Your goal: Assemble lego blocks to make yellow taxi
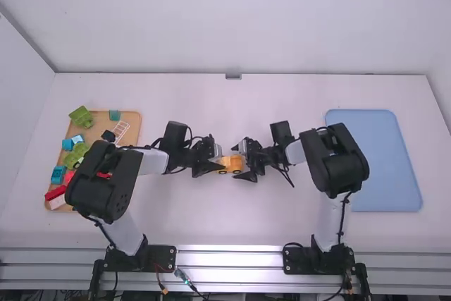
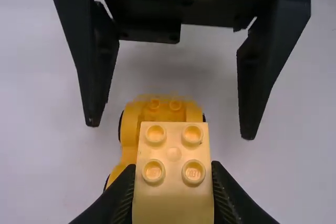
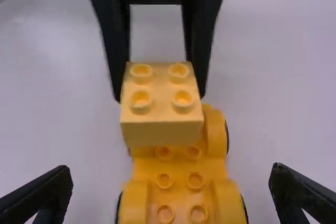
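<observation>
At mid-table in the high view, my left gripper (image 1: 213, 166) and my right gripper (image 1: 243, 166) face each other over the yellow car base (image 1: 231, 164). The left wrist view has my left gripper (image 2: 173, 182) shut on a light yellow two-by-two block (image 2: 173, 150), the car base (image 2: 157, 109) beneath and beyond it. In the right wrist view that block (image 3: 160, 106) hangs over one end of the wheeled base (image 3: 179, 182); whether they touch I cannot tell. My right gripper (image 3: 170, 190) is open, fingers apart on either side of the base.
A wooden tray (image 1: 132, 147) with green, blue and red pieces and a white rack lies at the left, partly under the left arm. A blue mat or tray (image 1: 394, 167) lies at the right, beside the right arm.
</observation>
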Available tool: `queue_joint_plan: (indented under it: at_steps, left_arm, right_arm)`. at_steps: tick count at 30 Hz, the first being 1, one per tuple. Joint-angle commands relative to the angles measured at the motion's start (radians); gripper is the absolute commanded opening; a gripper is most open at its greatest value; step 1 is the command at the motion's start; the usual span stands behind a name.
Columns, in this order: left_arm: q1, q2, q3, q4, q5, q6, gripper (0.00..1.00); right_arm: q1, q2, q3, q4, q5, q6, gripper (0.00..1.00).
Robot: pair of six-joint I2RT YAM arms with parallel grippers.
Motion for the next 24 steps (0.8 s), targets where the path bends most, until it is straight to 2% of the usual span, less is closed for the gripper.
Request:
queue_joint_plan:
  at_steps: [1, 6, 17, 22, 24]
  left_arm:
    - [0.019, -0.016, 0.001, -0.003, 0.003, -0.013, 0.01]
    - [0.027, -0.016, 0.001, -0.03, 0.011, 0.065, 0.02]
    - [0.029, 0.063, 0.032, 0.013, 0.054, 0.075, 0.01]
    - [0.028, 0.119, 0.097, -0.053, 0.062, 0.101, 0.02]
    - [0.028, 0.131, 0.123, -0.117, 0.061, 0.164, 0.01]
  right_arm:
    - [0.018, 0.034, 0.024, 0.03, 0.062, 0.121, 0.99]
    - [0.031, 0.04, 0.034, 0.036, 0.097, 0.14, 1.0]
    - [0.031, 0.08, 0.04, 0.044, 0.09, 0.14, 0.91]
    - [0.027, 0.092, 0.048, 0.043, 0.069, 0.14, 0.8]
    - [0.022, 0.092, 0.048, 0.043, 0.069, 0.14, 0.7]
